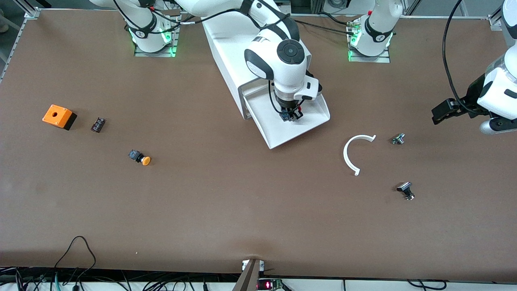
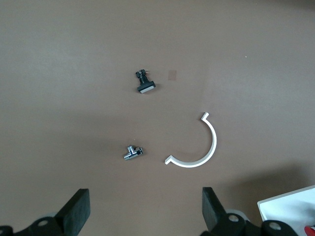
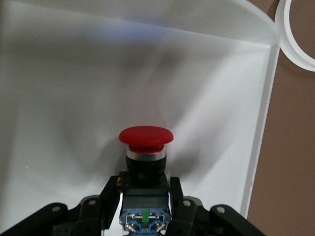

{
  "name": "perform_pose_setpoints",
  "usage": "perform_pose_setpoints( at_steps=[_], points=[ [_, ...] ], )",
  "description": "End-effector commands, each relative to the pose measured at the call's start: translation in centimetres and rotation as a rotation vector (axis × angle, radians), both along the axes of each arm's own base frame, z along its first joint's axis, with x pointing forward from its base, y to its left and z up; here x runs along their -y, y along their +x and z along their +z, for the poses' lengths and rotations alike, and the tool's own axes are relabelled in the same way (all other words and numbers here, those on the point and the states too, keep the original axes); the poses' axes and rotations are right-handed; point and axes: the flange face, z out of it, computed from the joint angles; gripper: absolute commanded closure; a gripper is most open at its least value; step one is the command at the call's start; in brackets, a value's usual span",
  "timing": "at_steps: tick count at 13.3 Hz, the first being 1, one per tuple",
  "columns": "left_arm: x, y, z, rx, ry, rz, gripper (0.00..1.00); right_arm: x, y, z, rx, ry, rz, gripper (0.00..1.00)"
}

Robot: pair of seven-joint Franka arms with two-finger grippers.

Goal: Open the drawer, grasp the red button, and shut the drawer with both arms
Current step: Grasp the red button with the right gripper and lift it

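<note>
Right hand (image 1: 291,116) down in open drawer (image 1: 311,121) of white cabinet (image 1: 226,52), fingers (image 3: 110,194) pinching red-capped button (image 3: 145,142) by its black body; left hand (image 2: 145,211) spread wide, waiting above surface (image 1: 242,202) nr white C-shaped ring (image 2: 197,155) & small metal parts

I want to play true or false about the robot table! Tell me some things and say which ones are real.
1. The right tool is shut on the red mushroom-capped push button. True.
2. The wide white plastic drawer is pushed shut. False: it is pulled open, with the right tool down inside it.
3. The left tool holds the curved white plastic strip. False: that tool is open with nothing in it, and the strip lies on the brown table.
4. The orange-capped push button lies nearer the front camera than the orange box with a round hole. True.
</note>
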Motion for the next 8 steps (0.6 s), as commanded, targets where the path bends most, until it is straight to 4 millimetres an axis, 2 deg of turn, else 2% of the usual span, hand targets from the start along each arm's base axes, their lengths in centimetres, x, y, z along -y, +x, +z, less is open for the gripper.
perform_pose_setpoints(
  at_steps=[1, 5, 8],
  points=[
    [-0.2, 0.2, 0.5, -0.007, 0.006, 0.002, 0.0, -0.8, -0.3, 0.6, 0.02, 0.007, 0.017, 0.63],
    [-0.6, 0.2, 0.4, -0.008, -0.016, 0.013, 0.0, -0.9, -0.2, 2.5, 0.017, 0.035, -0.088, 0.67],
    [-1.0, 0.3, 0.4, -0.008, -0.025, 0.021, 0.0, -0.1, -0.3, 9.1, 0.003, 0.115, -0.185, 0.68]
  ],
)
